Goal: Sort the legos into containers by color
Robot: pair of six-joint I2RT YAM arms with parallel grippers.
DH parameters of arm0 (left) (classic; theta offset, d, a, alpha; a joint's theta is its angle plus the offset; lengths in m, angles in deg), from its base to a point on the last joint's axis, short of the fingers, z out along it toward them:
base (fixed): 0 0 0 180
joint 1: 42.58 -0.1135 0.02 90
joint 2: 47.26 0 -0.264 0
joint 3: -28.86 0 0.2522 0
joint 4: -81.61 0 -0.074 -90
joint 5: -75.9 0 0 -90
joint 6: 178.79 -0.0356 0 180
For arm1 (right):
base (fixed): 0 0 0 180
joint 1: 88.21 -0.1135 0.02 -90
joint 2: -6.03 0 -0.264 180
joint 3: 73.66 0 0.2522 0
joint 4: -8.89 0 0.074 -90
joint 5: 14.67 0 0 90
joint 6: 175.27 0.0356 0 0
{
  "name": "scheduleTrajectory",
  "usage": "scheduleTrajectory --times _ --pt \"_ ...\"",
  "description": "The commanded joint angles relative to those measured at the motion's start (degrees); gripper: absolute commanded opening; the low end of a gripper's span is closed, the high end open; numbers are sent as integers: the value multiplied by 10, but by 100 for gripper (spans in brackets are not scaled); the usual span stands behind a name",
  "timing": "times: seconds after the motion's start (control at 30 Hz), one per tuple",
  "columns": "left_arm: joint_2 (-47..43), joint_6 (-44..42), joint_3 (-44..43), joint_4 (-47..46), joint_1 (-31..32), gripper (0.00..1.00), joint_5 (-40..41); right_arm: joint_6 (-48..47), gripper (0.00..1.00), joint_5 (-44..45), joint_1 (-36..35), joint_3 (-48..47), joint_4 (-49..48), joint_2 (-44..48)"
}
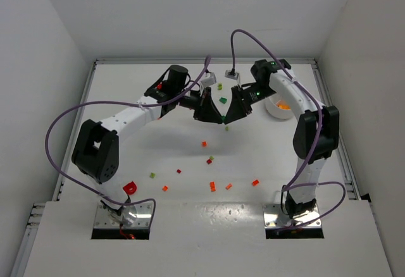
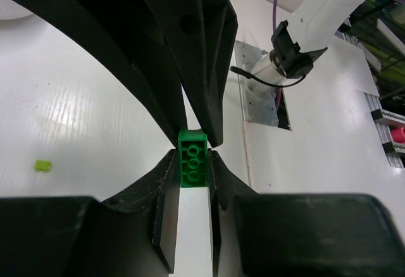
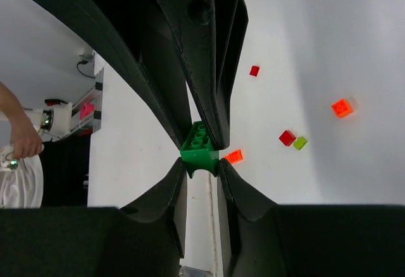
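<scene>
The white desk (image 1: 158, 157) fills the top view, with walls on three sides. Over it the left arm (image 1: 126, 120) and the right arm (image 1: 314, 131) reach inward and meet nose to nose above the far middle of the desk. At the far right, partly hidden behind the right arm, sits the round white dish (image 1: 272, 111), with orange legos (image 1: 283, 106) in the one compartment that shows. The left jaws are clenched on one end of a green brick (image 2: 192, 163). The right jaws press on its other end from the opposite side, so both sets of jaws grasp the same brick between the two wrists. Loose legos lie scattered over the near half of the desk. An orange piece (image 1: 255, 182) and others like it lie along the front, a red piece (image 1: 209, 161) lies near the middle, and a pale green piece (image 1: 152, 175) lies to the left. A darker green piece (image 1: 223, 100) lies just behind the meeting jaws, well apart from the dish.
</scene>
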Motion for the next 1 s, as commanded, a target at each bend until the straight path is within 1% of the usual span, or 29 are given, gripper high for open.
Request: scheduleTrajectory --times 0.0,0.1,0.2,0.27,0.3,0.47,0.5,0.53,0.6,0.63,0.67,0.73,0.77,0.87,0.93,0.97 --pt "2 -13 2 -14 -3 15 -34 -11 17 -52 -17 -23 28 4" --pt "9 -13 2 -14 -3 15 -39 -11 23 -47 -23 -23 28 9" --pt "9 -8 2 -14 -3 15 -44 -11 23 -40 -29 -23 28 9" --pt "9 -8 2 -14 -3 15 -44 -11 29 -40 -29 -28 28 4" --pt "9 -8 2 -14 -3 15 -44 -11 34 -35 -29 -28 28 4" --pt "9 -8 2 -14 -3 15 -49 -11 34 -30 -29 -34 28 4" --pt "9 -8 2 -14 -3 15 -49 -11 32 -30 -29 -34 28 4" --pt "14 -8 2 -14 -3 15 -49 -11 21 -30 -29 -34 28 4" --pt "14 -8 2 -14 -3 16 -49 -11 13 -30 -29 -34 28 4" --pt "14 -8 2 -9 -3 19 -49 -11 7 -30 -29 -34 28 4" --pt "14 -8 2 -9 -3 31 -49 -11 5 -30 -29 -34 28 4" --pt "14 -8 2 -9 -3 43 -43 -16 1 -24 -29 -28 28 9" --pt "14 -8 2 -9 -3 51 -43 -16 0 -18 -23 -28 28 9" --pt "8 -8 2 3 -8 59 -21 -11 0 7 -16 -14 22 23" --pt "2 -8 -6 20 -21 65 8 7 0 59 -10 -1 16 30" --pt "2 -8 -12 48 -26 78 22 8 0 83 -4 4 11 46"
